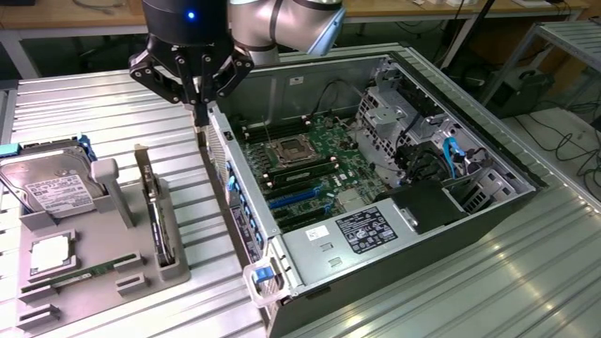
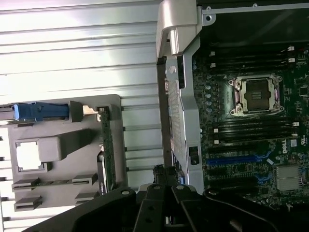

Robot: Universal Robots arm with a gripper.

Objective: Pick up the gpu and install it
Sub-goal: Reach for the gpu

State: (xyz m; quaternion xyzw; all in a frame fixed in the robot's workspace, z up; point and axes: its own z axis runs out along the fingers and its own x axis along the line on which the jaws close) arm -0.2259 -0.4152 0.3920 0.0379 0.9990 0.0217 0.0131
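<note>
The gpu stands on edge in a slot of the grey holder at the exterior view's left, its silver bracket at the far end. In the wrist view the gpu appears as a thin green strip along the holder's edge. My gripper hangs shut and holds nothing. It is above the gap between the holder and the open computer case, close to the case's rear wall. Its dark fingertips sit next to that rear wall.
A hard drive with a white label, a processor and a memory stick also sit in the holder. Inside the case lie the motherboard, blue slots and a silver-grey power supply. Ribbed metal tabletop surrounds everything.
</note>
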